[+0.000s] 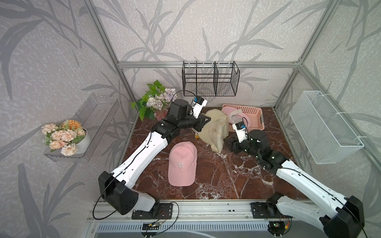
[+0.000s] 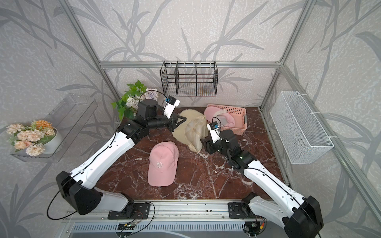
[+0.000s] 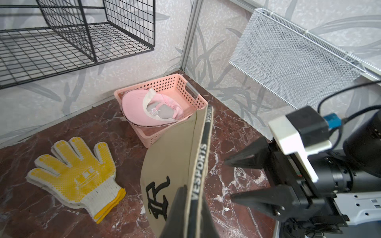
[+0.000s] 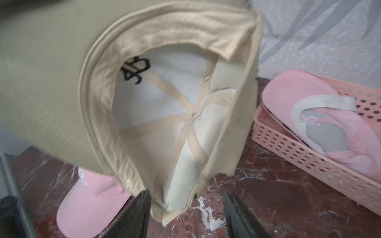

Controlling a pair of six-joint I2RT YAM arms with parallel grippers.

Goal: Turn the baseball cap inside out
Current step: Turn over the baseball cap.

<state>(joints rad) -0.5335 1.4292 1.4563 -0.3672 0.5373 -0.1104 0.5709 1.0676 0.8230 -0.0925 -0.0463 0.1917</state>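
A beige baseball cap (image 1: 214,127) (image 2: 191,127) hangs upright at the back of the table, its hollow inside (image 4: 156,107) facing the right wrist camera. My left gripper (image 1: 208,119) (image 3: 190,191) is shut on the cap's brim edge (image 3: 201,156), the one with the dark lettered strip. My right gripper (image 4: 186,206) (image 3: 233,181) is open just right of the cap. The cap's lower back edge (image 4: 175,208) droops between its jaws, next to one finger. Nearer the front, a pink baseball cap (image 1: 182,163) (image 2: 162,164) lies crown up on the marble.
A pink basket (image 1: 254,112) (image 3: 179,82) at the back right holds another pink cap (image 3: 152,107), its lining showing. A yellow work glove (image 3: 76,173) lies behind the beige cap. A flower pot (image 1: 156,103), a black wire rack (image 1: 210,82) and a white mesh basket (image 1: 323,127) line the walls.
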